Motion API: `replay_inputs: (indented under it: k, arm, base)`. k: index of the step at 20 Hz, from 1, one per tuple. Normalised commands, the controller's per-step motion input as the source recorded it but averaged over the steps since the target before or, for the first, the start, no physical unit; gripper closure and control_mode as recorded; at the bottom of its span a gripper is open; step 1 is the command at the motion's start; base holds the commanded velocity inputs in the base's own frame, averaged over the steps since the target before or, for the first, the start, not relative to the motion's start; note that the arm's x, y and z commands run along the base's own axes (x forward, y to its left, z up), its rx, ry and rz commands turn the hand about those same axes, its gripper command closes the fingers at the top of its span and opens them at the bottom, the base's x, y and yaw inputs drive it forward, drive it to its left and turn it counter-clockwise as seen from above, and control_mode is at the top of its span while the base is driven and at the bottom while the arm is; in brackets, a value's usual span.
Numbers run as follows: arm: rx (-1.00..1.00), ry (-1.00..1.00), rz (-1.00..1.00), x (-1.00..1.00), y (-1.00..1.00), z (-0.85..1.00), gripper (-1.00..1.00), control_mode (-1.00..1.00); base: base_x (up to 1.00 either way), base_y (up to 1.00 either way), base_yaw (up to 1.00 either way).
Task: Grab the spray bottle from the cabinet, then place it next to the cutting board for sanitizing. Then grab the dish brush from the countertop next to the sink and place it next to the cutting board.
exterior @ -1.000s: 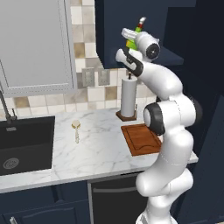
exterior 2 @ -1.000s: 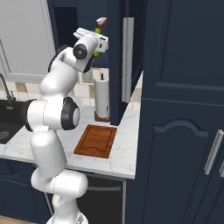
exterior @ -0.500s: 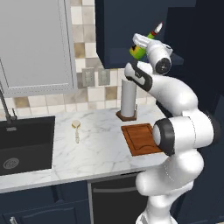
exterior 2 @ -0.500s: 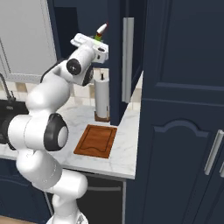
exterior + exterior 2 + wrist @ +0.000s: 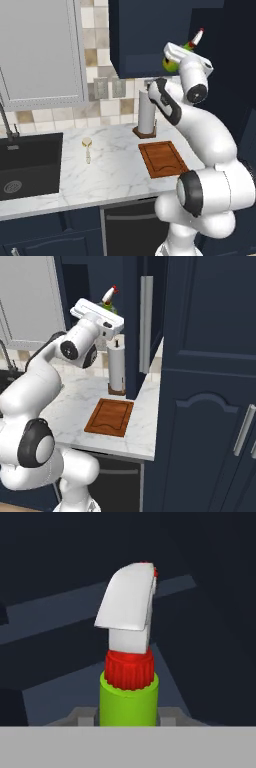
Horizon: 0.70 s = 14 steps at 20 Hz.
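Taking the cutting board (image 5: 163, 158) as the fixed mark, the scene runs as follows from the left. Farthest left of the board lies the black sink (image 5: 29, 165), sunk in the white marble countertop (image 5: 105, 177), with a thin dark faucet (image 5: 7, 122) at its back edge. Above the sink hangs a light grey panelled cabinet (image 5: 41, 50). Between sink and board, well apart from both, the dish brush (image 5: 87, 148) lies flat on the marble, round head toward the tiled wall. Just behind the board's far left corner stands a white paper-towel roll (image 5: 147, 114) on its small wooden base, upright and near the board but not on it.

Above the board, the dark navy cabinet (image 5: 150, 35) hangs on the wall. The arm reaches up over the board to the cabinet's lower edge (its white links pass to the left of the towel roll in the right base view), and the gripper (image 5: 175, 56) sits there with the spray bottle (image 5: 173, 62) between its fingers. In the hand view the green neck (image 5: 129, 702) rises from between the two finger tips, which press its sides: the claw is closed on the bottle. The white-and-red spray top (image 5: 109, 294) points up and away from the hand.

Right of the board stands a tall navy cupboard (image 5: 210, 381) with a long metal handle (image 5: 145, 323), hemming in the counter's end.
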Motion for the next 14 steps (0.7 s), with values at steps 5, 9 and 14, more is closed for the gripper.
replay_inputs:
  k: [5, 9, 14]
  arm:
    - [0.00, 0.11, 0.00, -0.99, 0.44, 0.02, 1.00, -1.00]
    - [-0.01, 0.31, 0.00, -0.95, 0.50, 0.11, 1.00, -1.00]
    - [-0.06, 0.41, 0.00, -0.76, 0.41, 0.01, 1.00, -1.00]
  base:
    - [0.00, 0.00, 0.00]
    - [0.00, 0.00, 0.00]
    - [0.00, 0.00, 0.00]
